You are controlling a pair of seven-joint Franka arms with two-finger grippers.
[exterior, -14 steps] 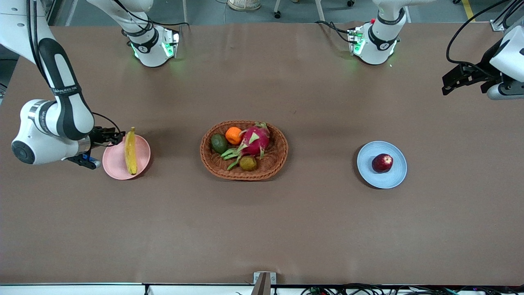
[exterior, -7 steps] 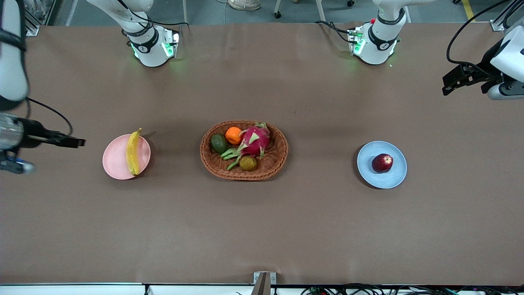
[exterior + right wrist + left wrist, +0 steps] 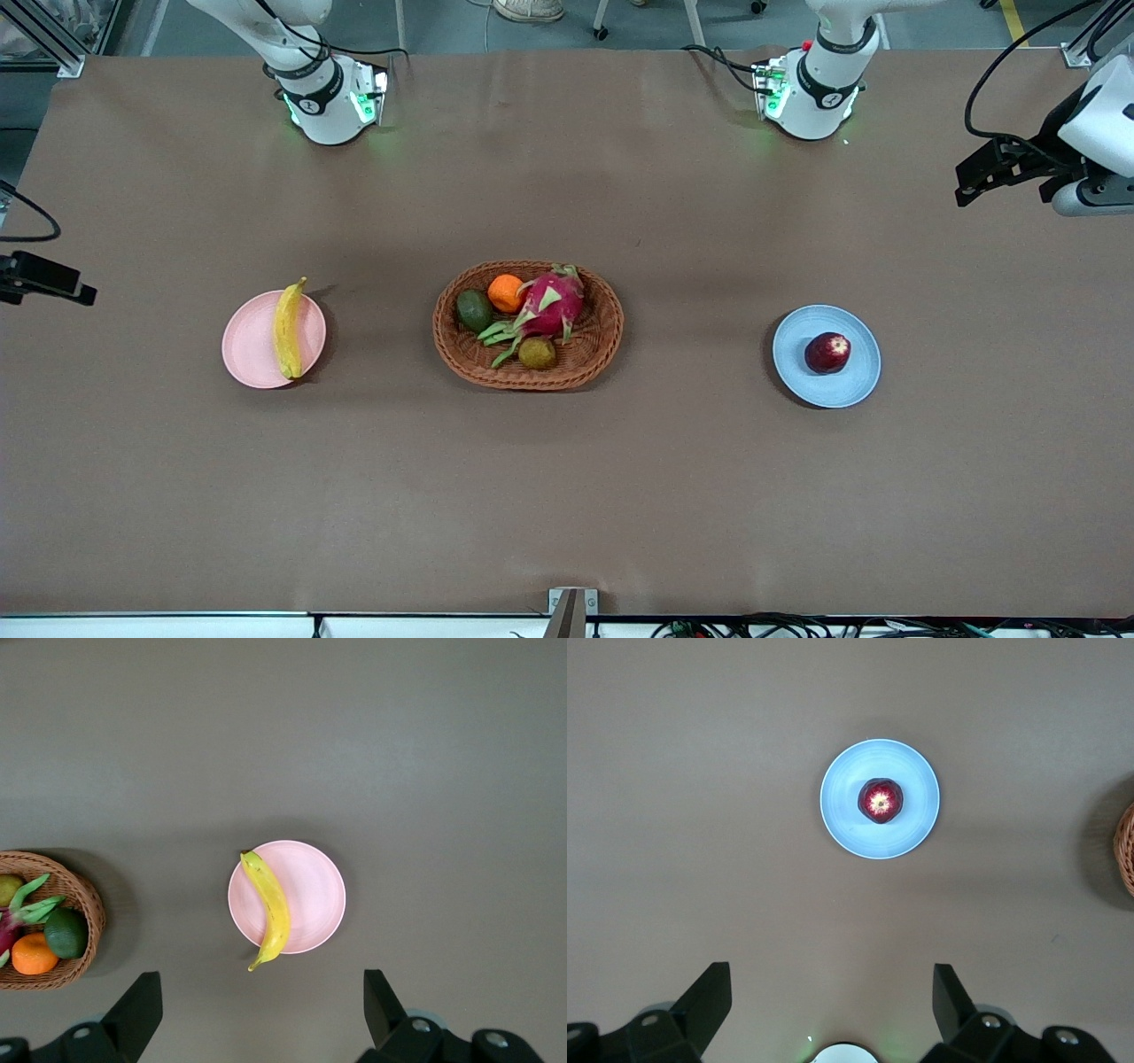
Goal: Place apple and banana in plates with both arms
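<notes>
Banana (image 3: 285, 330) lies on the pink plate (image 3: 252, 350), along the rim toward the basket (image 3: 528, 324), one tip poking just past the plate's edge at 12 o'clock in the front view. A second ago your right gripper (image 3: 49, 279) was right at that plate beside the fruit; now it has pulled away to the table's edge at the right arm's end, well apart from the plate, at about 10 o'clock from it. Its fingers (image 3: 137, 1010) are spread wide with nothing between them, so the release looks clean and the banana has not shifted since half a second ago.

Your apple (image 3: 827, 353) sits upright on the blue plate (image 3: 850, 381), slightly off centre, unchanged across the second. The left gripper (image 3: 997, 168) waits high over the table's corner at the left arm's end, at roughly 2 o'clock from that plate, fingers (image 3: 709, 1005) spread and empty.

You can judge both placements done: each fruit rests on its own plate, both arms are clear. The basket fruit is untouched.
</notes>
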